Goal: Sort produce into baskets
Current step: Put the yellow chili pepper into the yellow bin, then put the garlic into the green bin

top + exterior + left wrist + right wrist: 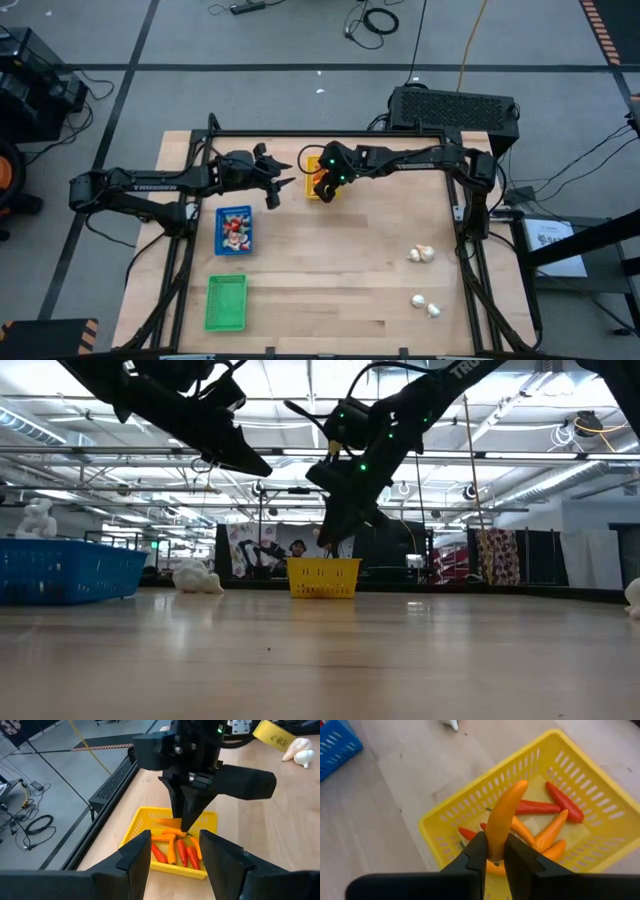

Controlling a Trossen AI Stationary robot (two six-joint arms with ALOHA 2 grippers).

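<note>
The yellow tray (312, 166) stands at the table's far middle and holds several orange and red pepper pieces (547, 810). My right gripper (494, 851) hangs over it (326, 188), shut on one orange pepper piece (502, 815). My left gripper (175, 847) is open and empty just left of the yellow tray (283, 183), above the table. The blue tray (233, 229) holds red-and-white pieces. The green tray (226, 302) lies near the front left. Whitish garlic bulbs (421, 254) lie on the table at the right. My right gripper pinches the orange pepper piece by one end (495, 842) between its two fingers. The fingers (187, 817) come from above, pointing down into the yellow tray. The rest of the piece sticks out past the fingertips over the pieces in the tray; I cannot tell whether it touches them.
More garlic bulbs (428, 306) lie near the front right, and one (197, 577) lies between the blue and yellow trays. The two grippers are close together at the yellow tray. Bare wood lies in the table's middle and front.
</note>
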